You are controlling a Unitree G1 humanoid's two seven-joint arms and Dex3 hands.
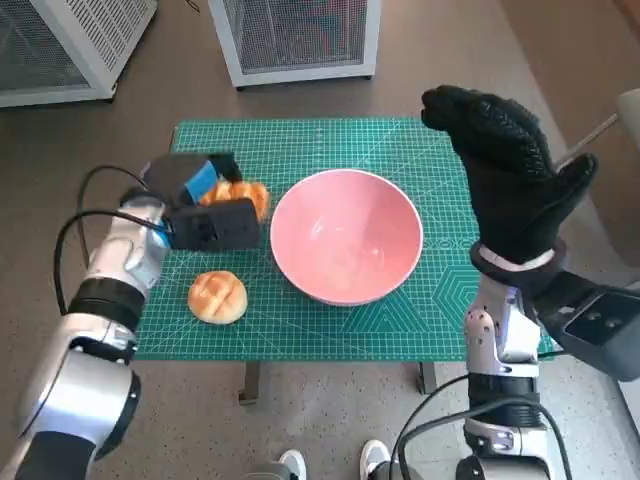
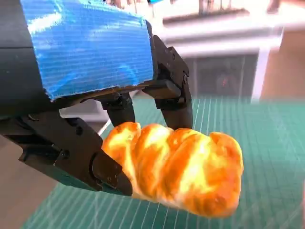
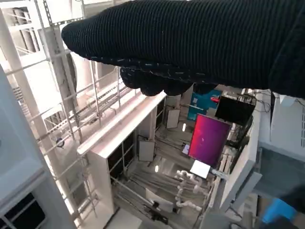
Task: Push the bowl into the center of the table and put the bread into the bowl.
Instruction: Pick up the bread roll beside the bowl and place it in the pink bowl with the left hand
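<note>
On the brown floor (image 1: pixel 420 55) stands the small desk (image 1: pixel 300 345), its whole top covered by a green gridded cutting mat (image 1: pixel 420 160). Beyond its far edge I see two white perforated cabinets, one (image 1: pixel 60 45) at the far left and one (image 1: pixel 295 35) straight ahead. At the near edge, white shoes (image 1: pixel 335 462) of a person show, mostly cut off by the frame.

The pink bowl (image 1: pixel 346 235) sits upright a little right of the mat's middle, with nothing in it. Green mat shows on all sides of it, widest toward the left and right sides.

My right robot hand (image 1: pixel 510 175) hangs raised over the right part of the mat, fingers stretched out and apart, holding nothing. Its wrist view looks away from the desk at shelving and a magenta screen (image 3: pixel 208 140), so it tells me nothing about the mat.

My left robot hand (image 1: pixel 195 205) is over the left part of the mat, just left of the bowl. In the left wrist view its black fingers (image 2: pixel 176 102) close around a golden twisted bread (image 2: pixel 178 169); in the head view the robot hand hides most of that bread (image 1: pixel 245 193). The bread is lifted off the mat.

A round scored bun (image 1: pixel 217 296) lies alone near the front left edge, apart from the bowl.
</note>
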